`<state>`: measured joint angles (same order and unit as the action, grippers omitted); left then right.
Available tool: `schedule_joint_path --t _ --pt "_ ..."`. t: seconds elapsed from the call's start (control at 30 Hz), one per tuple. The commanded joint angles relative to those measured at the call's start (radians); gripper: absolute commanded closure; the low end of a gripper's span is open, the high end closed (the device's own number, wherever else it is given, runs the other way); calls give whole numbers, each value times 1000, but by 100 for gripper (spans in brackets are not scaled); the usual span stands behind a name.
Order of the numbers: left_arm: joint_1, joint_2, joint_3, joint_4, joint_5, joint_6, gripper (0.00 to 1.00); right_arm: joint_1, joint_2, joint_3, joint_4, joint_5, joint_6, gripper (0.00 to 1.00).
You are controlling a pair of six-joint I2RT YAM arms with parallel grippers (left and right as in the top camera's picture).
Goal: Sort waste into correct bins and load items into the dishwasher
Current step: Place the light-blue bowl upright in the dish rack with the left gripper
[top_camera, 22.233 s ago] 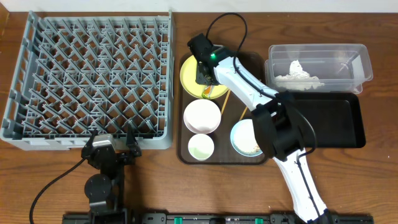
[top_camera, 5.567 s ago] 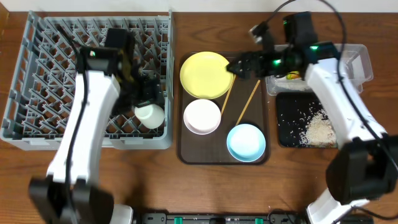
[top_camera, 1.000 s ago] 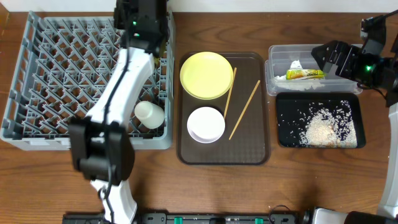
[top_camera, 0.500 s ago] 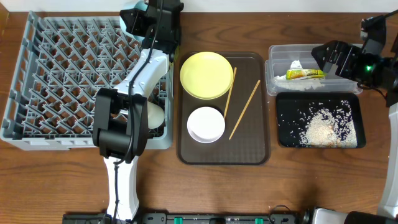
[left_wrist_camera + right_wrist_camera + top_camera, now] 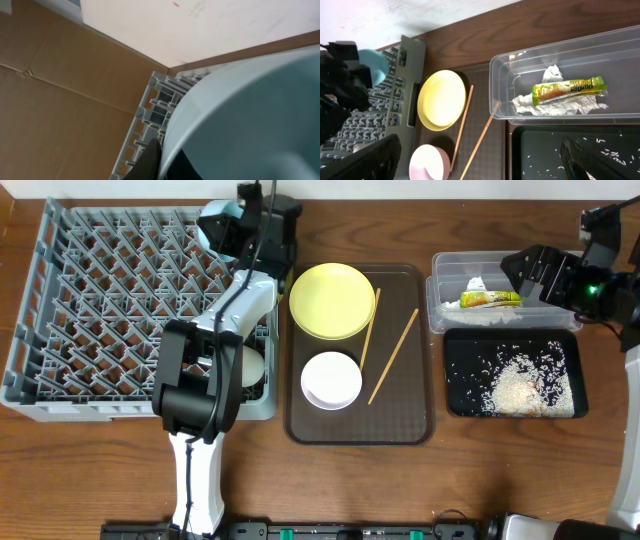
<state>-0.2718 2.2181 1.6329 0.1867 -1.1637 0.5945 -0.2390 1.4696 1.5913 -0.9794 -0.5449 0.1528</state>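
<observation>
My left gripper (image 5: 243,230) is shut on the rim of the pale blue bowl (image 5: 220,222) (image 5: 250,115), which it holds tilted over the far right corner of the grey dishwasher rack (image 5: 100,310). A small white cup (image 5: 243,364) lies in the rack. On the brown tray (image 5: 400,425) rest the yellow plate (image 5: 332,300), the white bowl (image 5: 331,380) and two chopsticks (image 5: 366,330). The clear tub (image 5: 580,275) holds the green-and-yellow wrapper (image 5: 569,90) and crumpled paper. Rice (image 5: 515,385) lies in the black tray (image 5: 460,405). My right gripper (image 5: 528,275) hangs open above the tub, holding nothing.
The left arm (image 5: 215,330) stretches across the rack's right side, over the cup. The wall runs close behind the rack's far edge (image 5: 150,95). Bare wooden table (image 5: 330,480) lies in front of the trays.
My left gripper has carried the blue bowl from the brown tray to the rack's far right corner. The right arm has risen and opened its gripper.
</observation>
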Motion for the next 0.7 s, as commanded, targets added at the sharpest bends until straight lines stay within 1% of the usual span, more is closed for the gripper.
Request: schedule_joint_path --t 0.0,0.33,0.43,0.5,0.53,0.57,0.67 --pt "-16 1 -26 3 -27 -46 93 -1 2 10 -1 -1 7 1" --pt "-18 1 -27 -5 -83 -53 92 -1 2 10 -1 -1 7 1" --pt "-22 1 -27 -5 -99 -53 83 -1 2 10 -1 -1 7 1" --pt "-30 0 -27 -5 -103 -53 68 -1 2 10 -1 -1 7 1" --pt "-34 0 -27 -5 -102 -53 58 -1 2 10 -1 -1 7 1" --pt "-39 0 -27 -5 -102 -53 51 -1 2 10 -1 -1 7 1" --pt "-56 0 -27 -5 -102 -53 42 -1 2 10 -1 -1 7 1"
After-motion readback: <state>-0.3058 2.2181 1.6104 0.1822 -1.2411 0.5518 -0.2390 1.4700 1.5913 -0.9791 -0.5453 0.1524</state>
